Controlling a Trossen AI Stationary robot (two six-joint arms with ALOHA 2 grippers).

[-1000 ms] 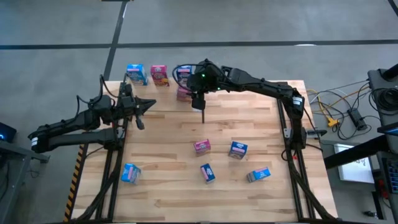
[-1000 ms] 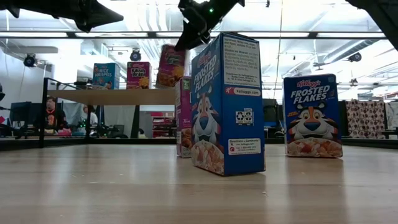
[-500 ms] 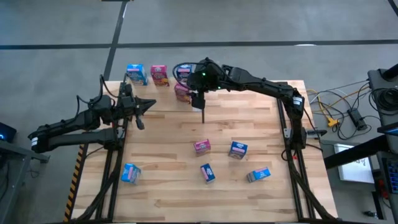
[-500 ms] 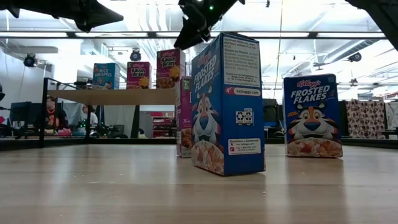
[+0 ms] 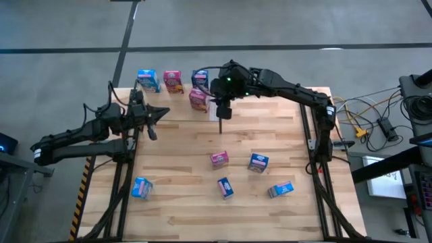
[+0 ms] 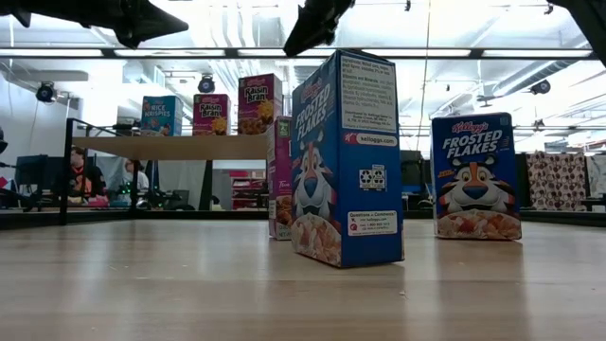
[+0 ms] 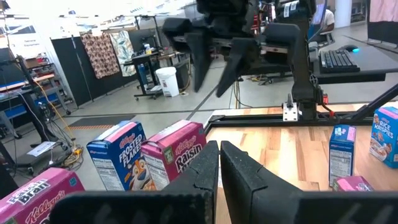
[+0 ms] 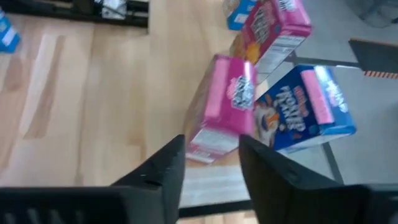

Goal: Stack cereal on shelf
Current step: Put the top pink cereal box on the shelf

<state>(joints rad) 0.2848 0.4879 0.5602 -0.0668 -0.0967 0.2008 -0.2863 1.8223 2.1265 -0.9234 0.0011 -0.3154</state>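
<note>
- Right hand (image 5: 221, 115) hangs above the far middle of the pale plank surface (image 5: 270, 155), fingers spread and holding nothing; I judge it is clear of the row so a fresh box can be fetched.
- Four small cardboard cereal boxes line the light-wood shelf (image 6: 170, 147) at the far edge, the near pink one (image 5: 198, 100) just beside the right hand.
- Five more boxes, blue and pink, lie scattered on the near half, among them a pink box (image 5: 219, 158).
- Left hand (image 7: 219, 163) waits at the left edge, fingers pressed together.
- The low view shows the shelf boxes upright; the high view shows their tops and fronts.
</note>
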